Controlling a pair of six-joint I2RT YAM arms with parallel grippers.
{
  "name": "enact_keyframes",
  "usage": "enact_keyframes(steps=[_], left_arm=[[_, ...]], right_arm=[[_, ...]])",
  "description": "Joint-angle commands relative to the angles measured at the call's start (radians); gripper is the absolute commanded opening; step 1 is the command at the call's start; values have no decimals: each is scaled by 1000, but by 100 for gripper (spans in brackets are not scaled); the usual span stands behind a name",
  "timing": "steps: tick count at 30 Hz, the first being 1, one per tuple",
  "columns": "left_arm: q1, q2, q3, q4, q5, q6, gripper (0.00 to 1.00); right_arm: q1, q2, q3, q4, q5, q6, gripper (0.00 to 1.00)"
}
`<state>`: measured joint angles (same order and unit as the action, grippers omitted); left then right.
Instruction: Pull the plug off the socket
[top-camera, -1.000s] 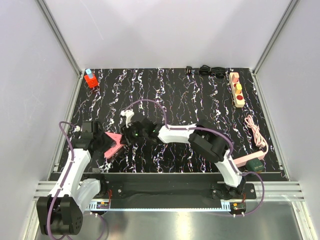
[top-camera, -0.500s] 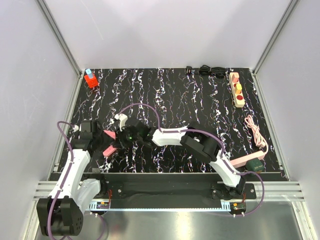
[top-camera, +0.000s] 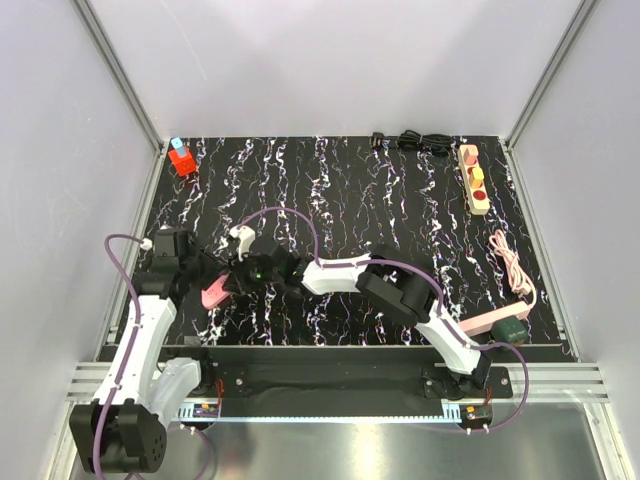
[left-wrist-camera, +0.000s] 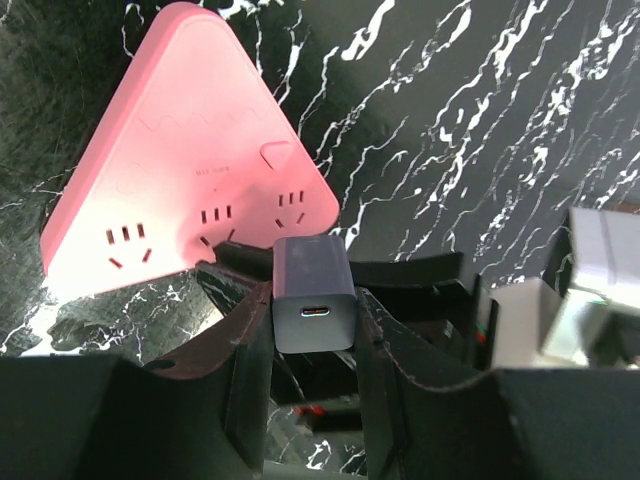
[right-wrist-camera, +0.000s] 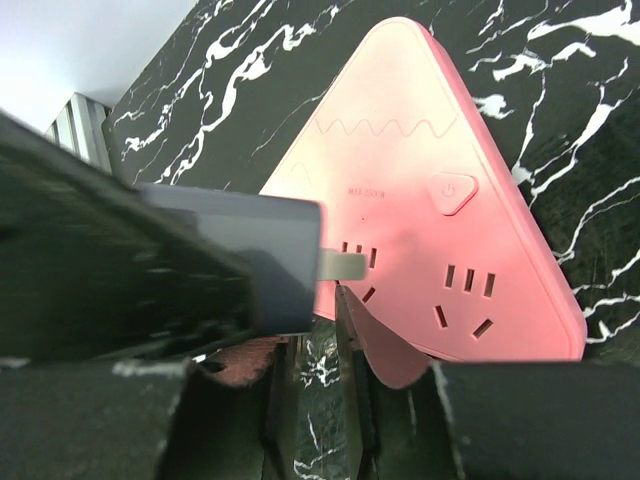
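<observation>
A: On the black marbled table (top-camera: 350, 190), where is the socket?
B: The pink triangular socket (left-wrist-camera: 190, 170) lies between the 2 grippers.
A: And the plug?
B: The grey plug (left-wrist-camera: 313, 290) sits at the socket's lower edge, clamped in the left gripper (left-wrist-camera: 313, 325). 1 prong (right-wrist-camera: 340, 265) shows bare beside the socket's face.
A: The right gripper (right-wrist-camera: 318, 375)?
B: Its fingers sit at that same edge, close together. I cannot tell whether they grip.

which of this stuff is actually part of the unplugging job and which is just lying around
Part of the job:
pink triangular socket
grey plug, gripped in the left jaws

Just lying about:
beige strip with coloured rounds
black cable
pink cable
red block
pink bar near the right arm's base
</observation>
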<state>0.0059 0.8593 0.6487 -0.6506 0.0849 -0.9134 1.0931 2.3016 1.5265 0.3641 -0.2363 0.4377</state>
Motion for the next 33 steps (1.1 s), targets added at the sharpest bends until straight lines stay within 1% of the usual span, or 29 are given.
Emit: enact_keyframes(steps=[1, 5, 6, 8, 9, 10, 12, 13, 15, 16, 17, 18, 19, 20, 21, 22, 23, 24, 25, 26, 27, 28, 29, 30, 31, 33], left_arm=[[-6, -35, 72, -20, 36, 11, 0], [-6, -80, 114, -111, -37, 85, 0], [-7, -101, 129, -122, -49, 102, 0], [-6, -123, 150, -151, -60, 152, 0], [-6, -144, 158, -165, -63, 163, 0], [-7, -157, 167, -175, -60, 179, 0], [-7, -189, 190, -184, -50, 231, 0], [-7, -198, 196, -187, -39, 248, 0], [-7, -212, 201, -192, -25, 275, 0], [-7, -212, 197, -187, -2, 274, 0], [-7, -215, 169, -164, 15, 266, 0], [-6, -215, 151, -140, 39, 257, 0], [-17, -212, 128, -74, 86, 233, 0], [-27, -204, 82, -34, 107, 214, 0], [-46, -195, 60, 7, 122, 196, 0], [-96, -180, 43, 91, 127, 161, 0], [-133, -130, 29, 130, 119, 145, 0], [-176, -94, 32, 164, 104, 133, 0], [-273, -54, 43, 219, 54, 120, 0], [-323, 42, 86, 241, 32, 119, 0], [-367, 94, 116, 261, 0, 119, 0], [-435, 148, 146, 300, -7, 120, 0], [-460, 252, 207, 319, -5, 122, 0], [-480, 301, 238, 339, 1, 122, 0], [-504, 396, 293, 379, 6, 126, 0], [-524, 486, 345, 411, 12, 130, 0]], right_arm=[[-2, 102, -23, -208, 104, -60, 27], [-2, 47, -26, -202, 86, -73, 30], [-2, 29, -16, -205, 86, -98, 31], [-2, -27, 24, -256, 136, -137, 33], [-1, -45, 62, -328, 158, -170, 34], [-2, -95, 67, -352, 175, -178, 36], [-2, -155, 34, -393, 201, -185, 38], [-4, -221, 12, -399, 204, -186, 39], [-4, -296, -61, -436, 232, -169, 41], [-9, -365, -86, -459, 273, -159, 42], [-10, -402, -112, -506, 313, -142, 43], [-13, -472, -167, -536, 331, -131, 43], [-19, -510, -195, -560, 371, -116, 44], [-24, -546, -259, -614, 390, -87, 45], [-30, -618, -291, -637, 405, -71, 45], [-38, -657, -325, -663, 431, -51, 46], [-57, -695, -359, -706, 437, -10, 46], [-70, -770, -424, -727, 436, 8, 47], [-81, -809, -455, -749, 430, 24, 47], [-105, -847, -486, -784, 428, 51, 47], [-116, -914, -540, -803, 427, 64, 48], [-124, -950, -563, -820, 427, 73, 48], [-136, -982, -607, -850, 428, 94, 48], [-139, -1048, -630, -863, 434, 110, 48], [-145, -1079, -650, -888, 445, 142, 49], [-163, -1157, -687, -928, 463, 186, 56]])
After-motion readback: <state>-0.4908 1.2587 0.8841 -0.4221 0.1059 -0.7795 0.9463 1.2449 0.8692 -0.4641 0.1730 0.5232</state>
